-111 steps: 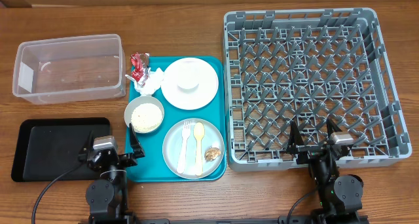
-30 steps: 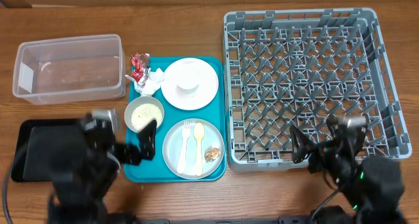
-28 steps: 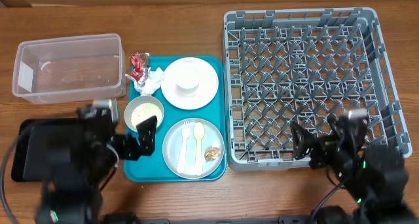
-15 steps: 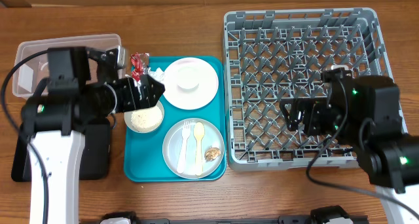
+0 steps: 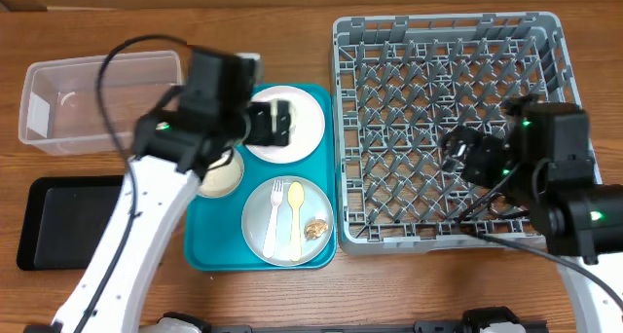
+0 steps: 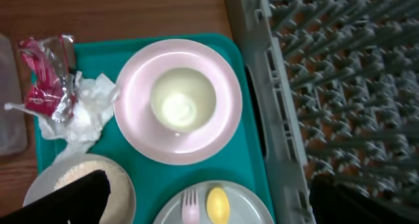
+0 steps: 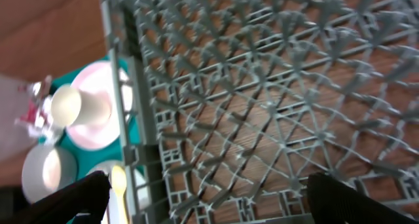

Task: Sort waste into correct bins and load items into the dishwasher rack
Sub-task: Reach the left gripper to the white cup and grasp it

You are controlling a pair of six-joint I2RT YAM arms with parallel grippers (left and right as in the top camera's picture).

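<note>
My left gripper (image 5: 275, 125) (image 6: 209, 204) is open and empty above the white-pink plate (image 5: 310, 129) (image 6: 222, 119), which holds the small white cup (image 6: 182, 99). The red-and-silver wrapper (image 6: 46, 76) and white napkin (image 6: 82, 112) lie left of that plate. The bowl of rice (image 5: 222, 177) (image 6: 121, 185) is partly hidden by a finger. The grey plate (image 5: 258, 221) carries the white fork (image 5: 275, 216), cream spoon (image 5: 295, 211) and brown morsel (image 5: 316, 229). My right gripper (image 5: 465, 156) (image 7: 213, 204) is open and empty over the grey rack (image 5: 448, 90) (image 7: 262, 86).
The dishes sit on a teal tray (image 5: 209, 255). The clear tub (image 5: 107, 60) stands at the back left and the black tray (image 5: 68, 226) at the front left. My left arm crosses over the tray's left side, hiding the wrapper and napkin in the overhead view.
Both arms have lifted from the table's front edge. The left gripper moved back and right to above the plate with the cup. The right gripper moved back over the rack.
</note>
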